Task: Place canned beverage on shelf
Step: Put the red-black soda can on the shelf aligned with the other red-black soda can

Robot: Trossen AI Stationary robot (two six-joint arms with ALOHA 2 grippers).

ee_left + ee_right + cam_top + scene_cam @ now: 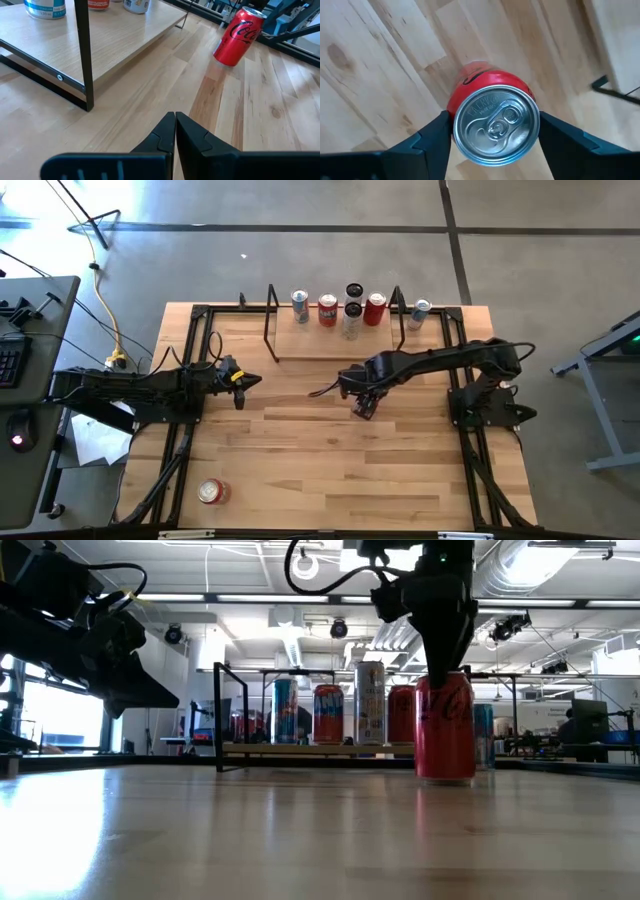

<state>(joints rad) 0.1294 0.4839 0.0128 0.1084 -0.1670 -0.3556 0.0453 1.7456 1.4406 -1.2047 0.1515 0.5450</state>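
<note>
Can held just above tabletop before shelf [320, 748].

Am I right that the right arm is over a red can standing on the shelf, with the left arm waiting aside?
Not quite. The red can is held just off the table, in front of the shelf, as the low view shows. The right gripper is over it, fingers either side; the left gripper waits aside, shut.

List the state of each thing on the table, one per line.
Red cola can: held just above the tabletop, between the right tool's fingers.
Shelf: holds several upright cans.
Can at the table's near edge: upright.
Left tool: shut, empty, left of the shelf.
</note>
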